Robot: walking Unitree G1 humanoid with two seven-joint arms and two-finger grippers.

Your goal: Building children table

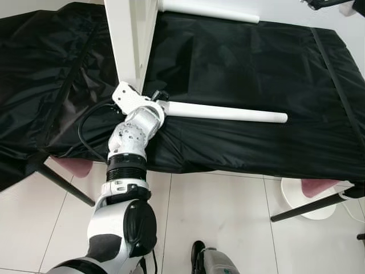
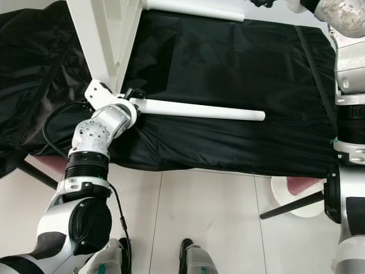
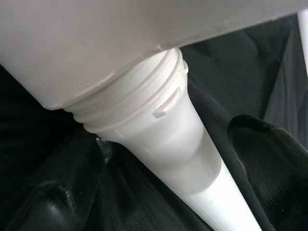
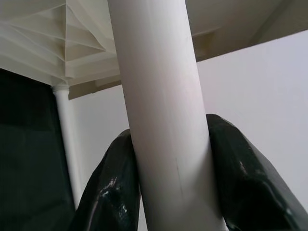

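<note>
Left end effector [image 1: 161,103] sits at the near end of a white leg [image 1: 228,112], right where that leg meets the tabletop [image 1: 130,34]. Left wrist view: black fingers [image 3: 269,159] stand on either side of the leg [image 3: 192,159], apart from it, so the end effector is spread, not gripping. The leg's threaded collar [image 3: 139,101] is seated against the tabletop's corner [image 3: 96,43].

Tabletop stands on edge on the bench [image 1: 256,63], which is draped in black cloth. The leg runs out rightward from it, lying low over the cloth, free end toward the bench's right half.

A second leg [image 2: 194,9] shows along the far edge of the bench, also coming off the tabletop.

Right arm [image 2: 349,68] rises at the right edge of the right eye view. Right wrist view: right end effector [image 4: 168,187] is clamped on a white leg [image 4: 159,96], one finger [image 4: 108,192] pressed to each side. Ribbed underside of the tabletop [image 4: 43,33] is above, with another leg [image 4: 65,139] behind.

Floor [image 1: 217,222] is white tile, below the bench.
</note>
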